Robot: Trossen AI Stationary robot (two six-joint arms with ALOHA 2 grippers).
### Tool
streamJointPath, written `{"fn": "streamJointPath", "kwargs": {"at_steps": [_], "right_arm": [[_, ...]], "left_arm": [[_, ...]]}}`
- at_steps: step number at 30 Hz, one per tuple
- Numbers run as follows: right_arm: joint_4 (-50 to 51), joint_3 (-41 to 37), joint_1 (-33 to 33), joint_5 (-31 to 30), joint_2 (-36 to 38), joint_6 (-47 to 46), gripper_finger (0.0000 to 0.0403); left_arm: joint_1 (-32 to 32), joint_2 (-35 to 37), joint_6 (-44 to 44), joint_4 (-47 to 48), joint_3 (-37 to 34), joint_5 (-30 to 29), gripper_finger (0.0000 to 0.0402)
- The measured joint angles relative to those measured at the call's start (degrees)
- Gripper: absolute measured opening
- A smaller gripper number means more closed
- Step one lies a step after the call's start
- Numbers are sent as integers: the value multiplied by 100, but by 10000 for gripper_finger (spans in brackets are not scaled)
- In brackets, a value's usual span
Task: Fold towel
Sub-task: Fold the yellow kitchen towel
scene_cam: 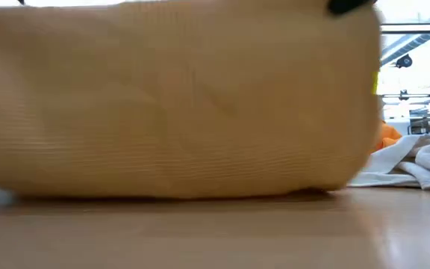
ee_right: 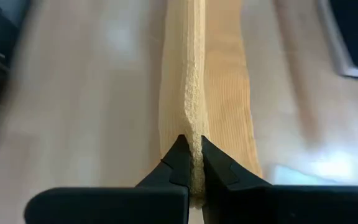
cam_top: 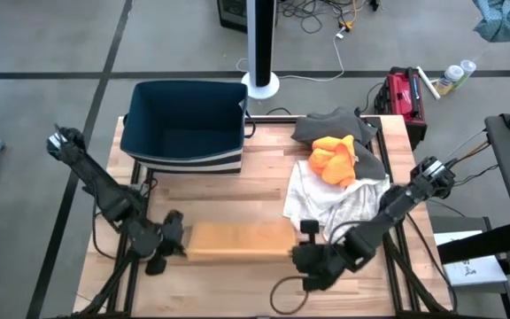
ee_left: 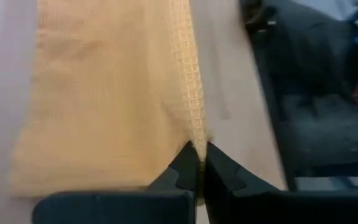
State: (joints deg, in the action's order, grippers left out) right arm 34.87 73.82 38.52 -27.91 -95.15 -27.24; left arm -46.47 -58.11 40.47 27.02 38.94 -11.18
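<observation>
A tan waffle-weave towel (cam_top: 237,241) stretches across the near part of the wooden table (cam_top: 264,168) between my two grippers. My left gripper (cam_top: 182,241) is shut on its left end and my right gripper (cam_top: 297,250) is shut on its right end. In the low view the towel (scene_cam: 178,104) fills most of the picture like a curtain, its lower edge down on the tabletop. The left wrist view shows the towel (ee_left: 104,93) spreading away from my left gripper (ee_left: 197,148). The right wrist view shows the towel (ee_right: 197,93) running away from my right gripper (ee_right: 191,142). My left gripper pinches the towel's left-end edge (ee_left: 196,134) between its two fingertips (ee_left: 182,163). The fingers slant down from the table's left side. The cloth runs fairly taut away from them, its lower part on the table. My right gripper pinches the thick edge at the towel's right end (ee_right: 191,127) between its two fingertips (ee_right: 176,158), slanting down from the right. One layer or several, I cannot tell. The edge runs straight and taut toward the other gripper.
A dark blue bin (cam_top: 184,124) stands at the far left of the table. A pile of cloths lies at the right: white (cam_top: 326,199), orange (cam_top: 335,159) and grey (cam_top: 330,127). A red device (cam_top: 403,93) sits beyond the far right corner.
</observation>
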Motion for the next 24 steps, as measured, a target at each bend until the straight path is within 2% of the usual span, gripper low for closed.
{"fn": "streamJointPath", "kwargs": {"at_steps": [3,7,14,19,24], "right_arm": [[-228,18,160,128,-1,-107,2],[-279,163,179,61,10,73,2],[-40,168,-356,-965,8,1088,2],[-68,168,-1201,-1422,10,2246,2],[-239,315,-2136,-1884,8,3598,2]], "left_arm": [[-192,-331,3,-605,93,0,0],[-250,-627,-129,-405,464,-151,0],[-84,-551,-537,1432,1007,-1600,0],[297,-71,-727,2761,1302,-2372,0],[989,541,-1220,3849,1645,-3385,0]]}}
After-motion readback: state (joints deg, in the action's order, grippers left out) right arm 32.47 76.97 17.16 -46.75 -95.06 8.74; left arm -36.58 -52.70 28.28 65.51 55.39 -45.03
